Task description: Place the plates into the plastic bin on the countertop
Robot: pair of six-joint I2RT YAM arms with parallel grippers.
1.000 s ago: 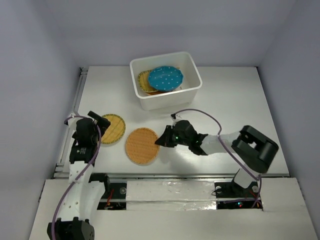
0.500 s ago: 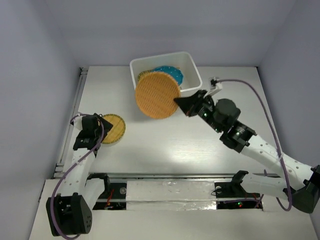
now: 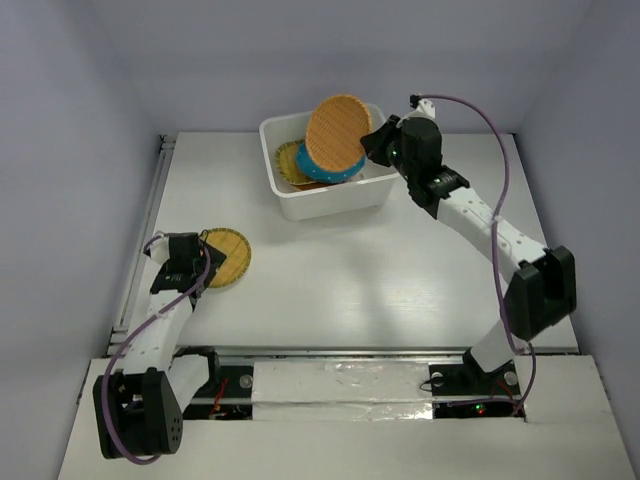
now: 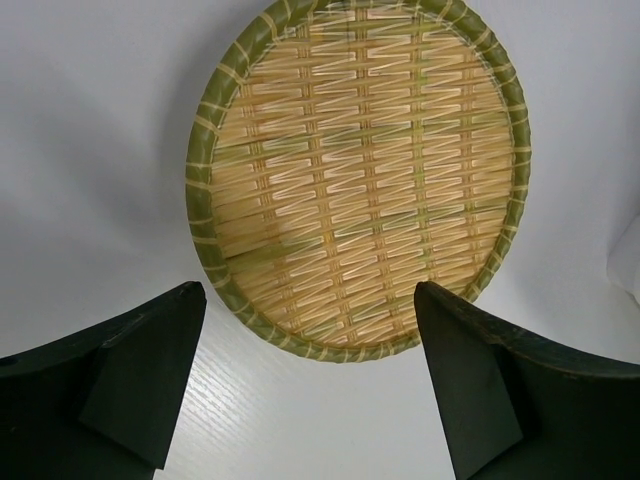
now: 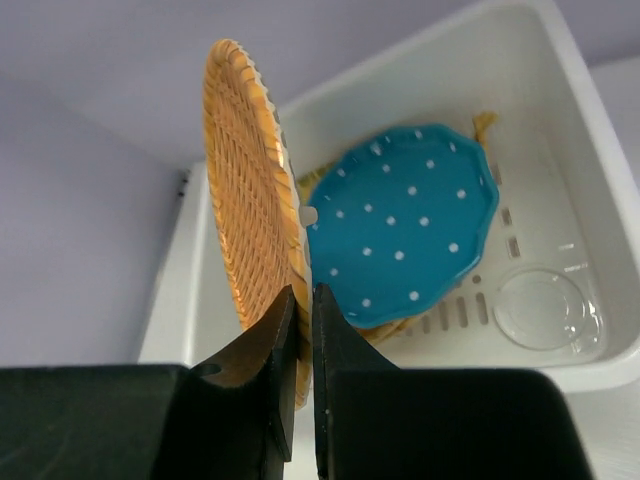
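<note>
The right gripper (image 5: 303, 300) is pinched nearly closed on the lower rim of an orange woven plate (image 5: 248, 190). It holds the plate on edge, close to upright, with only the thickness of the weave between its two fingers. In the overhead view the plate hangs above the plastic bin (image 3: 335, 205) at the upper middle of the frame, and the right arm reaches in from the right.

Below it, inside the bin, a teal plate (image 5: 405, 235) with white dots lies tilted. It rests on other woven plates (image 3: 290, 160), whose yellowish edges show at its left side. The slotted bin floor shows bare to the lower right of the teal plate in the wrist view. The bin stands on the white tabletop (image 3: 420, 270) near its far edge.

At the left of the overhead view the left gripper (image 3: 195, 262) sits low with its fingers spread wide, and it has hold of nothing. A round yellow-green woven plate (image 4: 360, 170) lies flat on the tabletop just ahead of it. In the wrist view the plate's near rim lies between the two dark fingers (image 4: 150, 370). I can't tell whether they touch it.
</note>
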